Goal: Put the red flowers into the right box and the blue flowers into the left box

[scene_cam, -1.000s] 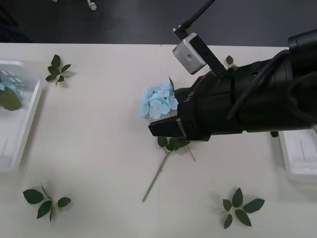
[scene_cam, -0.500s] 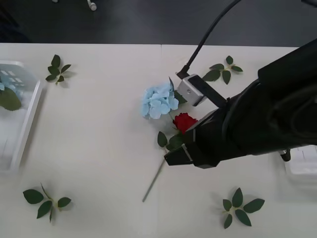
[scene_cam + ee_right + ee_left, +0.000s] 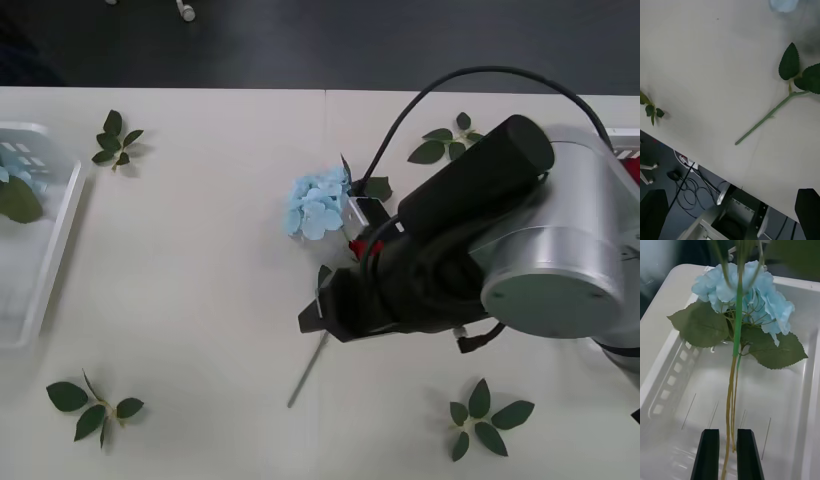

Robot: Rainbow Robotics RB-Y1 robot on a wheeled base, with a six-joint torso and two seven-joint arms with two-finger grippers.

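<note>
A: Your right gripper?
B: Fingers spread wide, empty, over the red rose's stem mid-table; a sliver of its bloom peeks beside the arm.

A: Your left gripper?
B: Fingers nearly together astride thin stems; grip uncertain. Blue hydrangeas lie in the left box; another lies mid-table.

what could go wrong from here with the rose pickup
The right gripper is open over the rose, whose thin stem lies flat on the table; closing could miss it. The loose blue flower lies close beside the rose, so a lift might drag it along. The left gripper is above the left box.
</note>
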